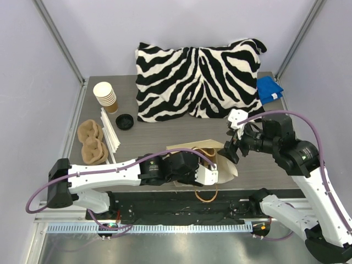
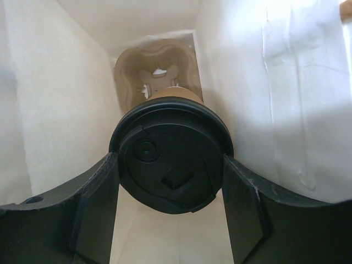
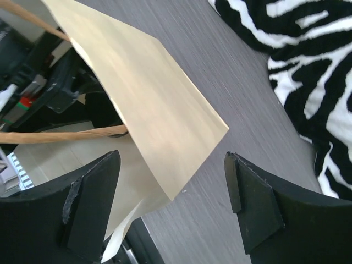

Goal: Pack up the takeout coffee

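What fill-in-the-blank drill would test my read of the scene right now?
1. The left gripper holds the takeout coffee inside the ____.
2. The right gripper hovers beside the bag with its jaws ____, gripping nothing.
3. The pillow at the table's far edge has a black-and-white ____ pattern.

Missing words: paper bag; open; zebra.

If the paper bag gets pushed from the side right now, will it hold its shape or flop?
Probably flops: the paper bag wall looks thin and bowed. Likely light, so it may slide on the smooth table. The left gripper, inside around the takeout coffee, might steady it a little.
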Motion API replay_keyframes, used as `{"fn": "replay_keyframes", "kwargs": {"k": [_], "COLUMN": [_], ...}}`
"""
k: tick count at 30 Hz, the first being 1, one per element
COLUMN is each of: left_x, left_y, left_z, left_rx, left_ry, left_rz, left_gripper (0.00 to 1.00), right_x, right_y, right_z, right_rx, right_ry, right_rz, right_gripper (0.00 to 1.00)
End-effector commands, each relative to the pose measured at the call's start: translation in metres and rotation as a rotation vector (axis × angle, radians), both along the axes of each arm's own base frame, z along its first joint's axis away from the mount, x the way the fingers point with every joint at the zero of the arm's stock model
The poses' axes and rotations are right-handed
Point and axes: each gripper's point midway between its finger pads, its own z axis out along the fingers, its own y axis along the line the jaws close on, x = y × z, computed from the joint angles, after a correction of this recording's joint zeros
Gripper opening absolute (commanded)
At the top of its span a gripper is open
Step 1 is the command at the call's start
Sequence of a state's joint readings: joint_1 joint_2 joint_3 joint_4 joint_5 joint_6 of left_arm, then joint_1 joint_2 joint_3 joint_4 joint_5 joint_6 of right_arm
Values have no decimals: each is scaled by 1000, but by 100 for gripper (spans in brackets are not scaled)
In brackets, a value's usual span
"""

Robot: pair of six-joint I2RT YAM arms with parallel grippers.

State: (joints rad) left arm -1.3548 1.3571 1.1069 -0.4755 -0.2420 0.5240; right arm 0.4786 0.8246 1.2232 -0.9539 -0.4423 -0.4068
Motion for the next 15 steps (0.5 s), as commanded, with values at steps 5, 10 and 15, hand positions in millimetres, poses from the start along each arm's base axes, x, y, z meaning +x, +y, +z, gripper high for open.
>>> {"fn": "replay_keyframes", "kwargs": {"k": [5,10,15], "left_x": [-3,-2,1], "left_y": [-2,0,3], "left_z": [21,19,18], "left_rx": [-61,-48,-39], "left_ry": [-14,-13,-28], "left_rz": [-18,-8,4], "left_gripper": [0,0,0], "right_x": [-5,10,16], "right_y": [18,26,37], "right_z": [1,-13,-10], "right_rx": [-40,-64,-36], "right_ry": [-67,-81,-120], "right_rz": [212,228,193], "right_gripper": [74,63,29]}}
